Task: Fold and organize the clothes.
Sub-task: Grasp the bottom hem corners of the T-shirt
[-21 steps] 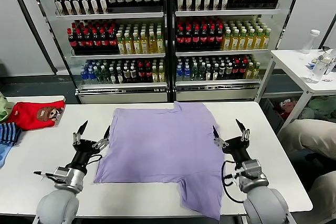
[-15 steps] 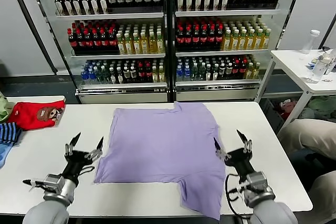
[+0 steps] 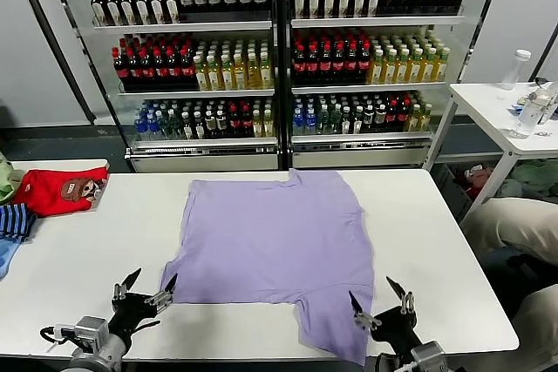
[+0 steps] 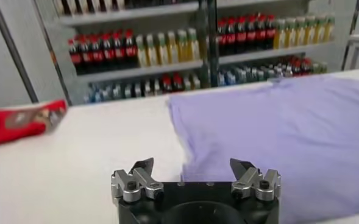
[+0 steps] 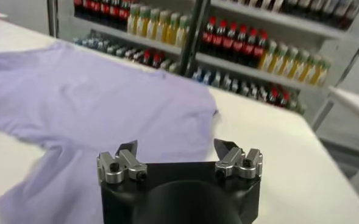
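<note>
The lavender T-shirt (image 3: pixel 272 254) is spread flat, plain side up, on the white table (image 3: pixel 78 250), near the middle. One sleeve is seen at the far edge and another part hangs toward the near edge, on the robot's right. The left gripper (image 3: pixel 145 285) is held low at the near edge of the table, just beside the near left corner of the shirt, with its fingers spread wide and nothing between them. The right gripper (image 3: pixel 377 300) is held low at the near edge too, just beside the hanging part of the shirt, also wide open and empty. A red garment with a cartoon face (image 3: pixel 59 189) is seen at the far left of the table, well apart from the shirt. Behind the table, shelves of bottles (image 3: pixel 279 50) are seen.
</note>
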### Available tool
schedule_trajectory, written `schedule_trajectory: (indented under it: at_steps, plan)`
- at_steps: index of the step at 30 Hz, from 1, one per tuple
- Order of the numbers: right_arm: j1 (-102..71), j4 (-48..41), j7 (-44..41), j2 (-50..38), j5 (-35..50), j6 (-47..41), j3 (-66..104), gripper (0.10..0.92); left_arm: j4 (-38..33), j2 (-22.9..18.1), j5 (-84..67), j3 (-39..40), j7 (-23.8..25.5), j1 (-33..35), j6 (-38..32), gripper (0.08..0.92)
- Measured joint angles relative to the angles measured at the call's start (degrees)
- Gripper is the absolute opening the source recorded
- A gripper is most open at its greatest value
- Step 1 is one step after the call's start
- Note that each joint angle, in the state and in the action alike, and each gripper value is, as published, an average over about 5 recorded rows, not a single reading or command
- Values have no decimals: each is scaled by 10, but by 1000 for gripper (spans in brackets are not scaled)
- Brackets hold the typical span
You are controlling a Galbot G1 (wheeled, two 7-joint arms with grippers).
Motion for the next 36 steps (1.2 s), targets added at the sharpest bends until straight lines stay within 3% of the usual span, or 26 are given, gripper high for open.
schedule_trajectory:
  at_steps: [16, 21, 36]
  plan:
    - [-18, -12, 34, 10, 17, -8, -35, 811, 38, 9, -28, -7, -4, -7, 23, 823]
    - [-20, -14, 47, 12, 26, -12, -38, 690, 46, 8, -38, -4, 0, -11, 25, 777]
    - [-16, -15, 49, 14, 55, -12, -39, 258, 42, 0, -52, 9, 13, -7, 24, 351]
